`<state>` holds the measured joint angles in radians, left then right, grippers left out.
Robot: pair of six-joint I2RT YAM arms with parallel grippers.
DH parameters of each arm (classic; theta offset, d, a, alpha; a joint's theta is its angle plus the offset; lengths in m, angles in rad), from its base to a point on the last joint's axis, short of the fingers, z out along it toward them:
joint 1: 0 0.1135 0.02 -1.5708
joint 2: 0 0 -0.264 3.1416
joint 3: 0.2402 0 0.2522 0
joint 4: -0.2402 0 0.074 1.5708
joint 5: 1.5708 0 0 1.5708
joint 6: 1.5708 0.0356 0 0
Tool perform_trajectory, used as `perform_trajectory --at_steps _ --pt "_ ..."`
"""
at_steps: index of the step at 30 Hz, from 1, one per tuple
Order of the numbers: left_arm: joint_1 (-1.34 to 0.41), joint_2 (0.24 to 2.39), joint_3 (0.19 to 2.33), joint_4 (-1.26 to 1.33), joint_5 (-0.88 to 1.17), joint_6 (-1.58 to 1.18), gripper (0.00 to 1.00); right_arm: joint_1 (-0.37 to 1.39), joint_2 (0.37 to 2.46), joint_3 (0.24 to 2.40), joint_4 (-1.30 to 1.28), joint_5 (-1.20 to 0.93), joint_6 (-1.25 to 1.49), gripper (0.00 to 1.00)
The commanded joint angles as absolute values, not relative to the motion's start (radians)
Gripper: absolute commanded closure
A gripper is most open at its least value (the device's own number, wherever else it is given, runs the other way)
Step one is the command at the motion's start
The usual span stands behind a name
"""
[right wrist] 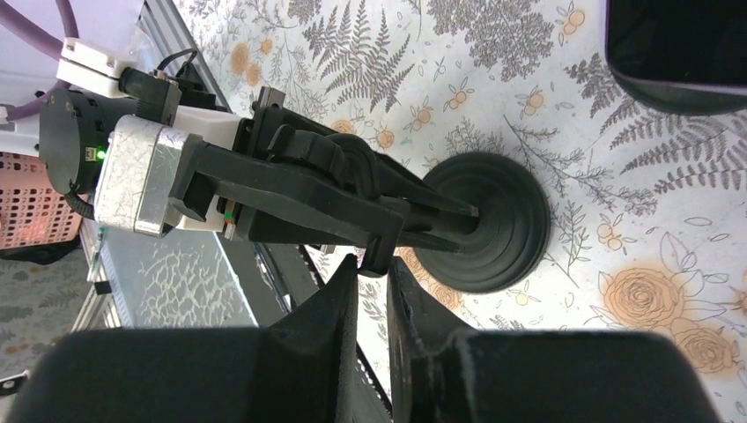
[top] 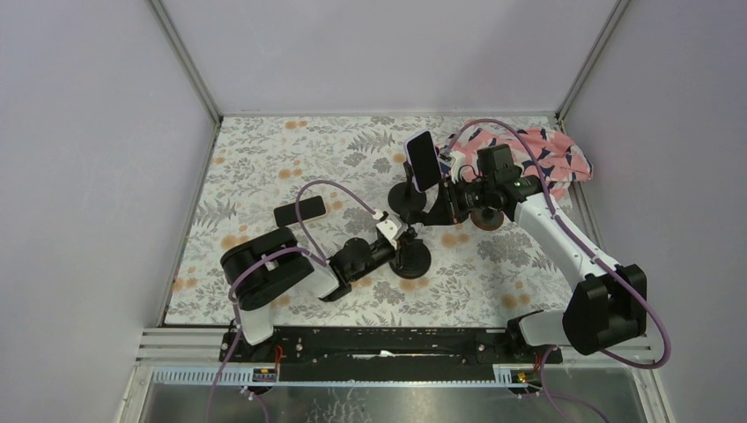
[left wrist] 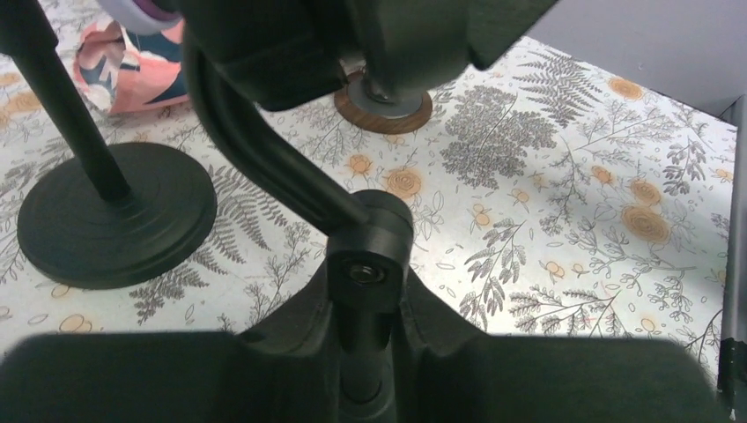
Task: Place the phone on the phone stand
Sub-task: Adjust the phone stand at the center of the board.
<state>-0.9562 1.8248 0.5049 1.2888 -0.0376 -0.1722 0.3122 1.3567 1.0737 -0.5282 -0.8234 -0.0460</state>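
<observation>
The table is covered by a cloth (top: 264,159) printed with grey ferns and orange flowers and is closed in on three sides by plain lilac walls (top: 88,132) joined at metal posts (top: 185,62). A pink fabric (top: 551,154) is heaped at the far right corner, with a brown coaster (left wrist: 383,115) near it. The phone (top: 423,161), in a lilac case, is seen propped upright on the rear stand (top: 407,201). A black phone (top: 299,211) lies flat on the cloth to the left. The near stand (top: 412,257) is clasped at its pole by the left gripper (left wrist: 368,308), the fingers pressed to both sides. Its arm tip is pinched by the right gripper (right wrist: 374,273), which is closed to a thin gap.
</observation>
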Motion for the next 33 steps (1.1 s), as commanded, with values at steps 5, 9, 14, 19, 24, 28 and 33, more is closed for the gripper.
perform_trajectory --at_steps 5,9,14,19,24,28,33 --pt "-0.919 1.865 0.469 1.388 0.05 -0.21 0.89 0.317 1.272 1.142 -0.546 -0.658 -0.111 1.0" --pt "-0.875 1.894 0.434 1.45 0.132 -0.242 0.92 0.317 1.231 1.135 -0.532 -0.559 -0.148 1.0" --pt "-0.841 1.922 0.43 1.454 0.205 -0.243 0.93 0.318 1.196 1.128 -0.514 -0.488 -0.183 1.0" --pt "-0.814 1.938 0.437 1.437 0.25 -0.239 0.93 0.317 1.171 1.129 -0.498 -0.438 -0.212 1.0" --pt "-0.792 1.953 0.46 1.416 0.277 -0.242 0.9 0.316 1.152 1.107 -0.504 -0.564 -0.242 1.0" --pt "-0.778 1.976 0.502 1.399 0.308 -0.255 0.89 0.318 1.131 1.098 -0.51 -0.725 -0.28 0.98" --pt "-0.773 2.002 0.542 1.388 0.321 -0.265 0.88 0.316 1.134 1.1 -0.544 -0.813 -0.323 0.87"
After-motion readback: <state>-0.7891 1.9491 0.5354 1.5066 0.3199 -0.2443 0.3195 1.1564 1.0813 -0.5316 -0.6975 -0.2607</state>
